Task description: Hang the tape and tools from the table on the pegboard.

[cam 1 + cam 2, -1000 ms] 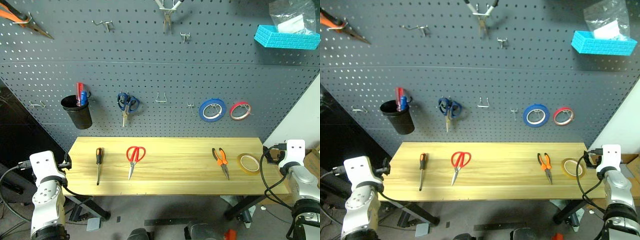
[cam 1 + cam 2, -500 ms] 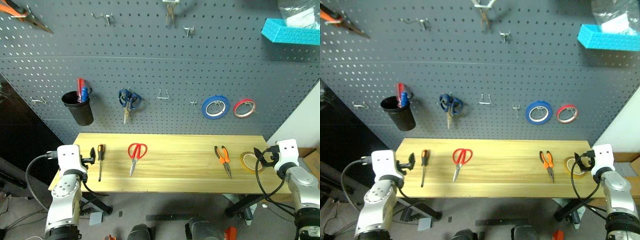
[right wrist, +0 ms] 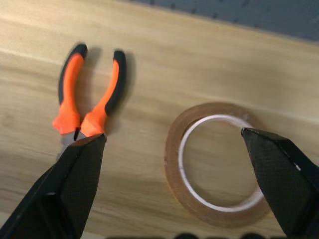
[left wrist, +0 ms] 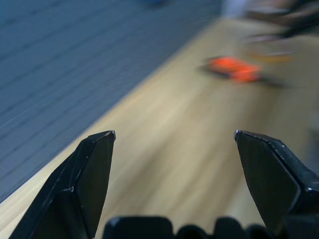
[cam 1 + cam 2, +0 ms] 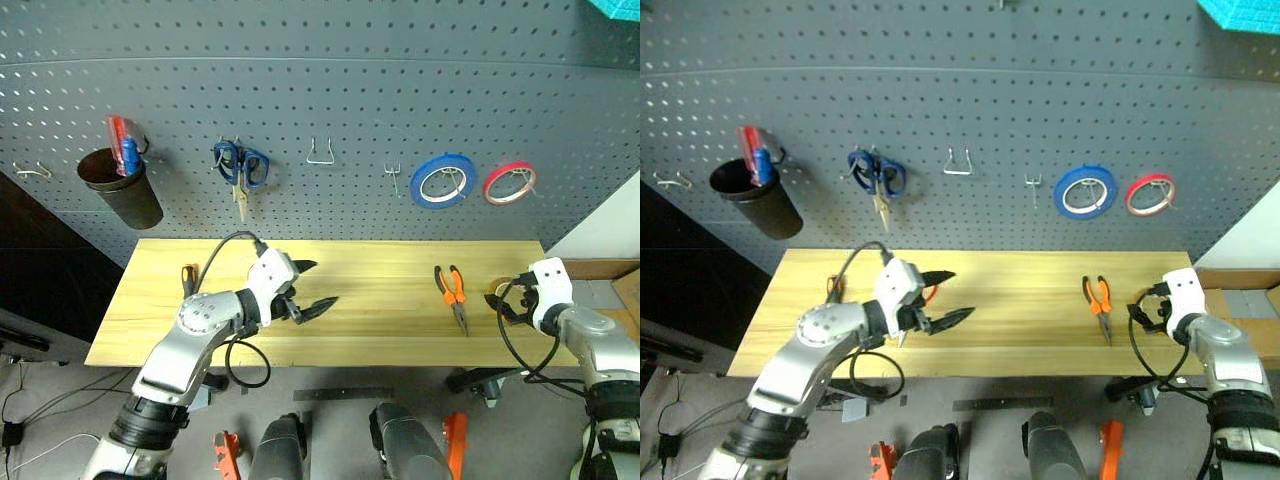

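My left gripper (image 5: 315, 285) hangs open over the middle-left of the table (image 5: 385, 275), its fingers pointing toward the right. The red-handled scissors are hidden behind that hand. Only the orange-and-black handle of the screwdriver (image 5: 187, 276) pokes out to the left of that arm. The orange-and-black pliers (image 5: 452, 290) lie toward the table's right end, with the yellow-tan tape (image 3: 173, 159) flat beside them. My right gripper (image 3: 172, 134) stands open just short of the tape, nothing between its fingers. The dark grey pegboard (image 5: 330, 90) rises behind the table.
On the pegboard hang a black cup (image 5: 122, 195) with red and blue screwdrivers, blue-handled scissors (image 5: 240, 168), a blue roll (image 5: 443, 181) and a red roll (image 5: 510, 181). Bare hooks (image 5: 320, 155) sit between the scissors and the rolls. The table's right edge is close to the tape.
The camera has tilted down. My left arm has swung in from the table's left end to above the scissors, still open. My right gripper has edged left toward the tape.
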Robot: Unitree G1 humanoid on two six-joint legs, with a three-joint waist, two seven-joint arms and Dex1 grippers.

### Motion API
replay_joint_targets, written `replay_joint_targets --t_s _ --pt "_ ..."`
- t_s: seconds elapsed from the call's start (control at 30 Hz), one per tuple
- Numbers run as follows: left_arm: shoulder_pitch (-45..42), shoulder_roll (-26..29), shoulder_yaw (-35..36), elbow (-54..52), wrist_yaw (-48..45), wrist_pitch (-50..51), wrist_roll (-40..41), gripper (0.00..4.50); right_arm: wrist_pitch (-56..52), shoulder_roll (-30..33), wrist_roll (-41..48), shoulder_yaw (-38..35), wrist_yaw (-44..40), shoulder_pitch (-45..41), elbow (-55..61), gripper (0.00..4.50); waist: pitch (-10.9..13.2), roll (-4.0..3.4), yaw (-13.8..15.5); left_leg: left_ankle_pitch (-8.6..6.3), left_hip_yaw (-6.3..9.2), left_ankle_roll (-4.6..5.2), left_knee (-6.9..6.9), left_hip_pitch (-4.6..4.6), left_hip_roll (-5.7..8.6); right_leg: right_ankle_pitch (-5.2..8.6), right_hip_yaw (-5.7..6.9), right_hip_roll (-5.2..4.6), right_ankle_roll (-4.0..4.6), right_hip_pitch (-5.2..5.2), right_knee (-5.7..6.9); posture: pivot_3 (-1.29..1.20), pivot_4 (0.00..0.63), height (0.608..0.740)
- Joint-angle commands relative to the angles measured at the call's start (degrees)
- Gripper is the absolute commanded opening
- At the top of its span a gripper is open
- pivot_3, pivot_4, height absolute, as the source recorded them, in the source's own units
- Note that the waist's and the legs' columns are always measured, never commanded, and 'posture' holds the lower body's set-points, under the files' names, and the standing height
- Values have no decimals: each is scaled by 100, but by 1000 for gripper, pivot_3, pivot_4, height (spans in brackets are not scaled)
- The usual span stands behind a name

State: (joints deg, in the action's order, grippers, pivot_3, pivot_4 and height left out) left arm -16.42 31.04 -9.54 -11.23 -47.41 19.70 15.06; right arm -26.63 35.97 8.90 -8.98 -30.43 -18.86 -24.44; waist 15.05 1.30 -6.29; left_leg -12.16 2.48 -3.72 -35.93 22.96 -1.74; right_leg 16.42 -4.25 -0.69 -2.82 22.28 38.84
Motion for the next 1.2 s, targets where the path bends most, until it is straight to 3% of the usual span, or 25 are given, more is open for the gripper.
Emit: replay_joint_targets --t_s 0.03,0.33,0.37,0.43,0.63,0.8,1.0,1.1,1.2 --pt "-425 74 -191 -21 -487 58 90 4108 -30 130 -181 105 -84 -504 -863 4500 93 3 -10 0 0 0 0 4 1 0 -1 -1 0 2 -2 -144 324 740" --pt "-893 25 -383 350 -842 -280 -167 4108 297 234 -655 548 -500 -1549 -2908 4500 293 26 -20 -8 -4 10 0 12 5 -1 0 -9 2 6 -11 -121 337 740" --pt "-900 20 -387 362 -852 -298 -175 4132 242 243 -686 577 -577 -1640 -3093 4319 302 30 -18 -10 -6 10 0 12 6 -1 0 -11 1 6 -12 -120 336 740" --pt "-903 19 -390 381 -879 -333 -204 4138 171 263 -729 655 -761 -1788 -3396 3925 306 35 -14 -11 -5 10 0 14 6 -1 3 -12 1 6 -16 -120 336 740" --pt "-839 56 -375 400 -925 -403 -258 4138 190 283 -985 907 -1166 -1979 -3960 1888 316 59 -11 -12 -1 9 -3 14 6 -1 6 -14 0 3 -17 -108 323 740" --pt "-817 60 -360 389 -921 -416 -305 4138 631 169 -1217 1056 -981 -1939 -4004 224 310 85 -10 -12 5 9 -3 13 6 -1 12 -13 -1 1 -17 -102 309 740" --pt "-763 81 -282 316 -874 -380 -305 4138 1105 190 -1300 1064 -733 -1501 -3065 131 297 124 -12 -12 5 8 -7 11 5 -5 10 -15 -7 -1 -17 -111 301 740" --pt "-741 96 -215 303 -829 -369 -289 4138 1040 478 -1262 952 -744 -863 -1556 131 306 109 2 -12 6 8 -7 14 6 -4 12 -17 -11 2 -14 -119 301 740" --pt "-711 88 -62 269 -717 -356 -206 4138 369 746 -1069 375 -581 195 948 131 324 47 29 -12 9 8 -4 30 10 -3 13 -22 -13 15 -12 -130 304 740"
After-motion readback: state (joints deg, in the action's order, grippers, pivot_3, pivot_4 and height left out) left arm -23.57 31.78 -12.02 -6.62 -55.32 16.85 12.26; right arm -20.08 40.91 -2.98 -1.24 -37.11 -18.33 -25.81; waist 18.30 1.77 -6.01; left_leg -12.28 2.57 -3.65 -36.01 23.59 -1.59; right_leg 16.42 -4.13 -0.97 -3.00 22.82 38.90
